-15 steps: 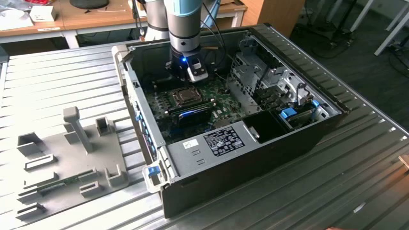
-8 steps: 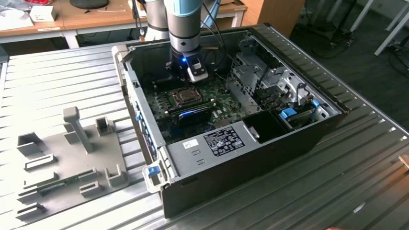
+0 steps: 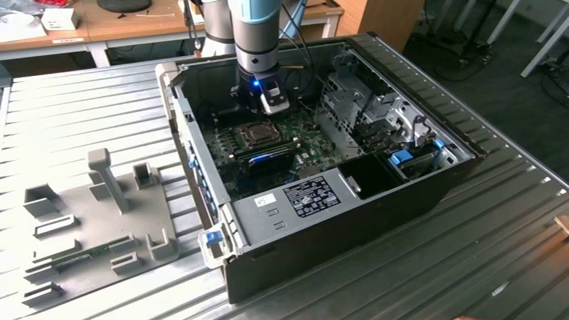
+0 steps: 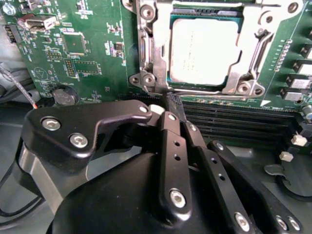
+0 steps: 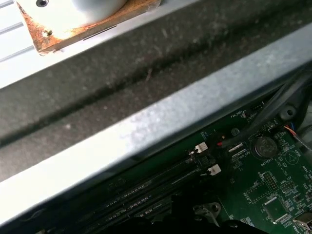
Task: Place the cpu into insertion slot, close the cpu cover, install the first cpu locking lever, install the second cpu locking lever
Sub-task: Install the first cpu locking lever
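- In the second wrist view, much of the lower frame is blocked by the black gripper; its fingers look drawn together at the tips with nothing between them, right at the near edge of the socket frame.
- The cpu lies flat in the insertion slot, silver top up, edges square with the socket. We see no long axis; it looks roughly square.
- The cpu cover lies down over the chip's edges. Its far edge is cut off by the frame, so we cannot tell whether the levers are latched.
- Black memory slots run parallel to the socket's near edge, partly behind the fingers.
- In the exterior view, the arm reaches into the open computer case, gripper just above the socket; detail there is hard to make out.
- In the first wrist view, a grey case rail hides most of the green motherboard.
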Robot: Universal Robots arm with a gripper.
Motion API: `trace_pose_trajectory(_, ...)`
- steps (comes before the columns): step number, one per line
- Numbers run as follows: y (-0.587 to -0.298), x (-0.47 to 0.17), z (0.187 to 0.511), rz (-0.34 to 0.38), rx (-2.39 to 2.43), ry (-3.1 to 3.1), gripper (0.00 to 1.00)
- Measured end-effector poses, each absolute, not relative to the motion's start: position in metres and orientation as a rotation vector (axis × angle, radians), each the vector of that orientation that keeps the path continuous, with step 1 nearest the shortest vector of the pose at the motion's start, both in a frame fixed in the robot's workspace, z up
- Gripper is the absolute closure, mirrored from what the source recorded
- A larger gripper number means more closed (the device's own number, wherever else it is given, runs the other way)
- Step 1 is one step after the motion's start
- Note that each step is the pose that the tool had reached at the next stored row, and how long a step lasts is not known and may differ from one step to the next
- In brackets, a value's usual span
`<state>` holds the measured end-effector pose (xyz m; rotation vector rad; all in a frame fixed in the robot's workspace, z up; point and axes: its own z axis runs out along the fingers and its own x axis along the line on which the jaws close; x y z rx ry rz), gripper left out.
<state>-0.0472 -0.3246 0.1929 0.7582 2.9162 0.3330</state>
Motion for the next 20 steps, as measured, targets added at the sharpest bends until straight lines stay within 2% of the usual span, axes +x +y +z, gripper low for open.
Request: trace_pose_trajectory(20, -0.3253, -0.0470, 0.1925, 0.335, 0.758, 2.916, 0.90)
